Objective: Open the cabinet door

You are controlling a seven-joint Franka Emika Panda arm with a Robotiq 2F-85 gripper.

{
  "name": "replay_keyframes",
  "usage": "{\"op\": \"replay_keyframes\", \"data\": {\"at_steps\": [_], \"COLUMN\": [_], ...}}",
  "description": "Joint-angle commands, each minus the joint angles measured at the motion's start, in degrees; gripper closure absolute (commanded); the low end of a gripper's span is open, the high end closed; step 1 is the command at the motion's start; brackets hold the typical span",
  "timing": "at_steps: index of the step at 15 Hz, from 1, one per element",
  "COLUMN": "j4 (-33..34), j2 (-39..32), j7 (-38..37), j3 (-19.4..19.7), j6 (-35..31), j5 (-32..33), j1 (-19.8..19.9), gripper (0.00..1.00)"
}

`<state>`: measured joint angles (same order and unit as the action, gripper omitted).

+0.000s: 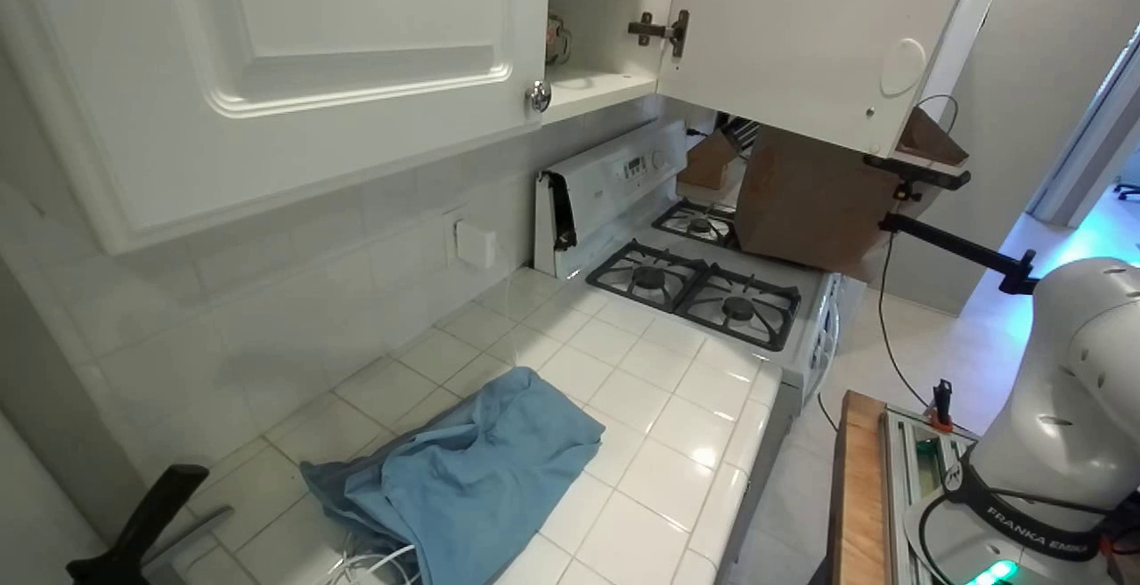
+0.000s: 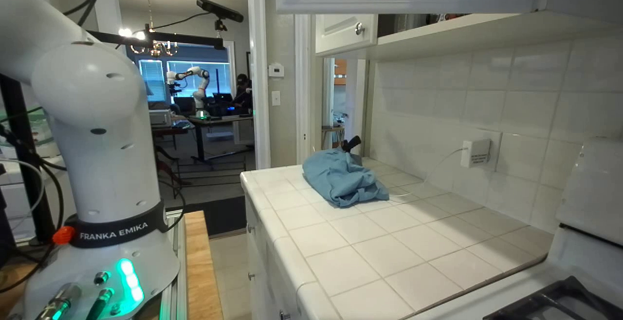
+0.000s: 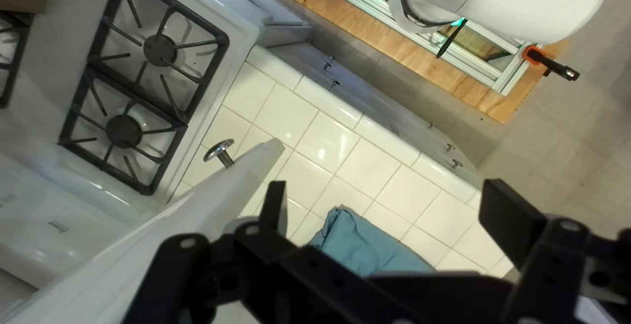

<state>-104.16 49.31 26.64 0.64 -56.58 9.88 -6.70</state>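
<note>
Wall cabinet (image 1: 592, 91): cabinet door (image 1: 802, 42) swung well out from it. Likely light, stiff, easy-swinging; push the back near the free edge. Gripper (image 3: 389, 206): wrist view only; jaws spread, nothing held, beside door's back, contact unclear. Hinge (image 1: 657, 30): an exterior view only. Open door's chrome knob (image 3: 219, 150): wrist view shows it, hinge's view doesn't; probably slippery.

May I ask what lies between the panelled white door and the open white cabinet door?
In an exterior view, the white cabinet shelf and, apparently, a partly hidden patterned mug.
</note>
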Motion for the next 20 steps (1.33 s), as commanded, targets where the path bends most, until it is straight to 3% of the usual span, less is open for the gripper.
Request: {"op": "replay_keyframes", "data": {"at_steps": [1, 5, 10, 20], "j4": [1.0, 0.7, 0.1, -0.5], "j2": [-1.5, -3.5, -5.9, -6.8], "j7": [-7.2, -16.7, -26.7, -30.2], "j3": [-1.9, -3.7, -4.2, -5.3], "j6": [-1.1, -4.2, -13.9, -27.9], "j5": [1.4, 1.5, 0.0, 1.6], "j1": [-0.8, 1.3, 3.1, 4.7], "gripper": [0.00, 0.00, 0.00, 0.00]}}
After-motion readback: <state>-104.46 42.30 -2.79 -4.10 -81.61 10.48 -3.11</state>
